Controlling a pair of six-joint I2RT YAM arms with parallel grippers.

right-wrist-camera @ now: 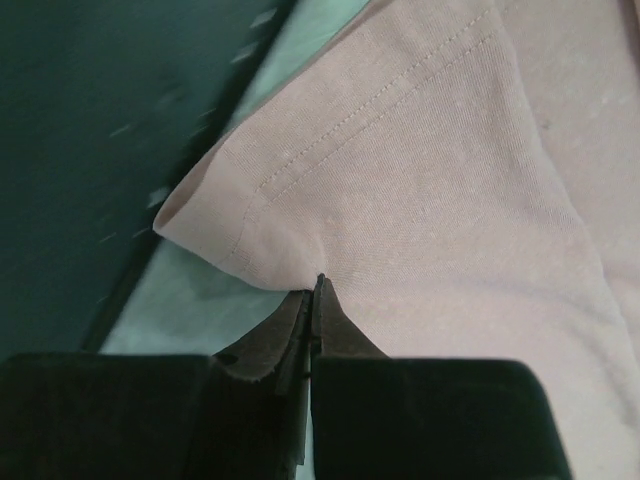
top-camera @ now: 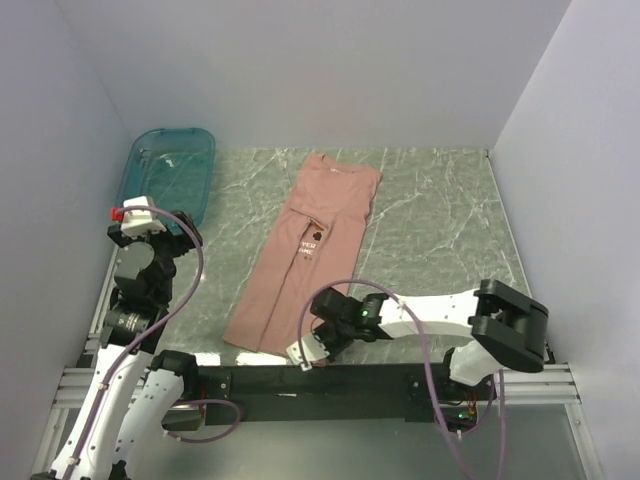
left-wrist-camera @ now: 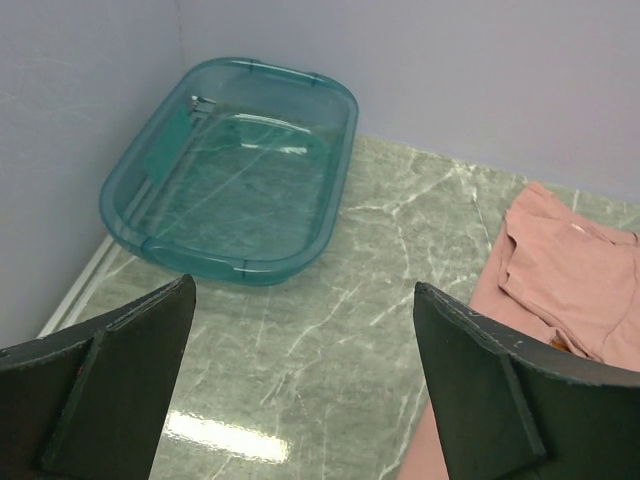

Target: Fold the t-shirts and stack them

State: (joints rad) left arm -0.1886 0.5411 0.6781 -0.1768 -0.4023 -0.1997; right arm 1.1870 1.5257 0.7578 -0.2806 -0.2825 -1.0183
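Observation:
The dusty-pink t-shirt lies on the table as a long strip folded lengthwise, collar end far, its small chest print showing. My right gripper is at the strip's near hem. In the right wrist view the gripper is shut on the hem edge of the t-shirt, with the cloth puckered at the tips. My left gripper hovers at the left by the bin. In the left wrist view it is open and empty over bare table, with the shirt's collar end to its right.
A translucent teal plastic bin sits at the far left corner, empty in the left wrist view. Pale walls enclose the marbled green table. A black rail runs along the near edge.

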